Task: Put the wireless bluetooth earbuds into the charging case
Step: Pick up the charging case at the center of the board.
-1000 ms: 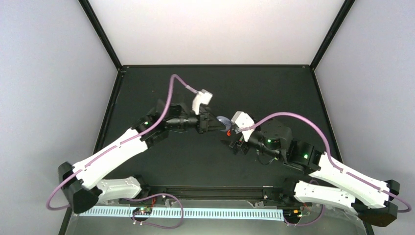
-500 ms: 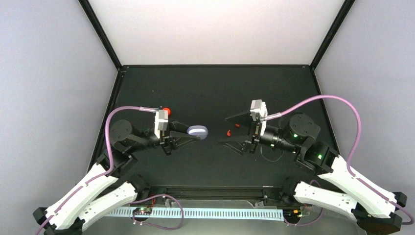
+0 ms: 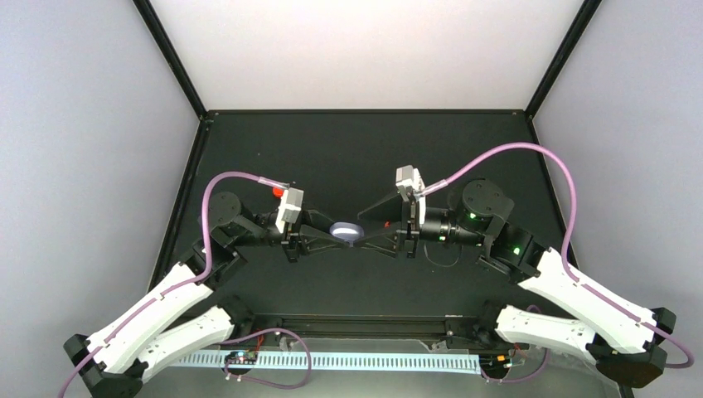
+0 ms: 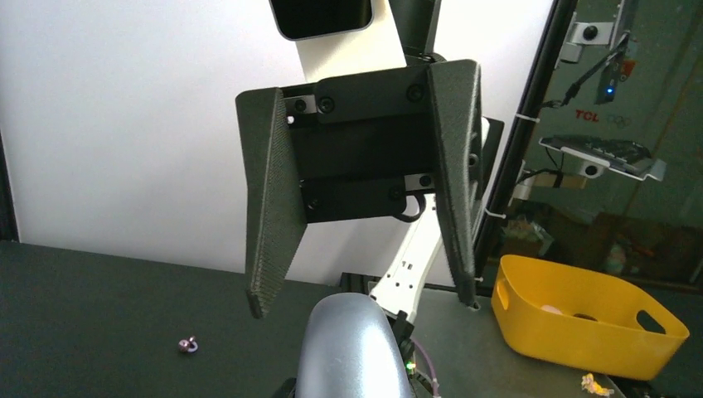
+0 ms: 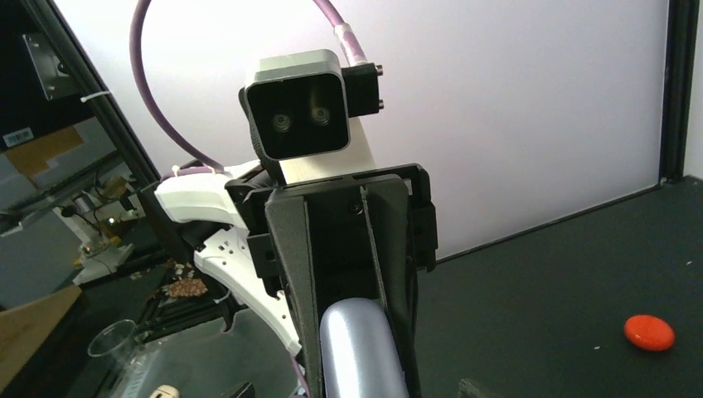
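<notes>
STAGE: judged early, no insertion seen | left hand (image 3: 338,235) clenched on lavender charging case (image 3: 345,229), bench (image 3: 332,149) centre | right hand (image 3: 360,231) released, empty, facing case | purple earbud (image 4: 187,345) loose on bench | REMAINING: insert earbuds

Your overhead view: even, diffuse light. White back wall (image 3: 365,50) close to washed out. Black counter (image 3: 365,141) matte, no glare, shadows barely readable on it. Your wrist views: charging case (image 4: 352,348) close to the lens, soft-focus, pale sheen on top; backgrounds sharper.
</notes>
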You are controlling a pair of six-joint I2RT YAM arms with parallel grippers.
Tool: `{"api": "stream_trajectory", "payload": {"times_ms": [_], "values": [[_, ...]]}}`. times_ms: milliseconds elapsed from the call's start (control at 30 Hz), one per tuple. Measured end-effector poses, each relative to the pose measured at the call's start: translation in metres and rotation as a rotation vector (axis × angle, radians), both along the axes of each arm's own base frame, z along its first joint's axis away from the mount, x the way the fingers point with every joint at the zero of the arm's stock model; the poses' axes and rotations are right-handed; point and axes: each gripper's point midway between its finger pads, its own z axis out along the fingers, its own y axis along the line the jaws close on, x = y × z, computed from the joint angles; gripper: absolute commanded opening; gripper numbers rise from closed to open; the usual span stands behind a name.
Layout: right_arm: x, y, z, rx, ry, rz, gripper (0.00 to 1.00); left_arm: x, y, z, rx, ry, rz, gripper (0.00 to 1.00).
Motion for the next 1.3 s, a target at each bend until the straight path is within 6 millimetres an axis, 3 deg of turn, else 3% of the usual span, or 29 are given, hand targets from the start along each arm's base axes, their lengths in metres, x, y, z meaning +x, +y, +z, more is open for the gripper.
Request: {"api": "stream_trajectory", "payload": {"times_ms": [133, 300, 667, 900, 1133, 1300], "values": [[-0.001, 0.002, -0.001, -0.009, 0.002, 0.010, 0.53, -0.002, 0.000, 0.001, -0.003, -0.008, -0.014, 0.02], [-0.001, 0.006, -0.005, -0.027, 0.005, 0.030, 0.52, -0.003, 0.000, 0.003, -0.007, -0.013, -0.020, 0.01], [-0.007, 0.012, -0.016, -0.061, 0.025, 0.083, 0.31, -0.010, 0.001, 0.012, -0.032, -0.022, -0.053, 0.02], [-0.011, 0.011, -0.012, -0.050, 0.018, 0.101, 0.17, -0.008, 0.001, 0.014, -0.036, -0.005, -0.056, 0.24], [-0.012, 0.009, -0.005, -0.017, -0.001, 0.101, 0.14, -0.008, 0.000, 0.018, -0.049, -0.007, -0.058, 0.44], [-0.014, 0.006, 0.003, 0.019, -0.018, 0.098, 0.14, -0.006, -0.001, 0.017, -0.045, 0.005, -0.058, 0.46]]}}
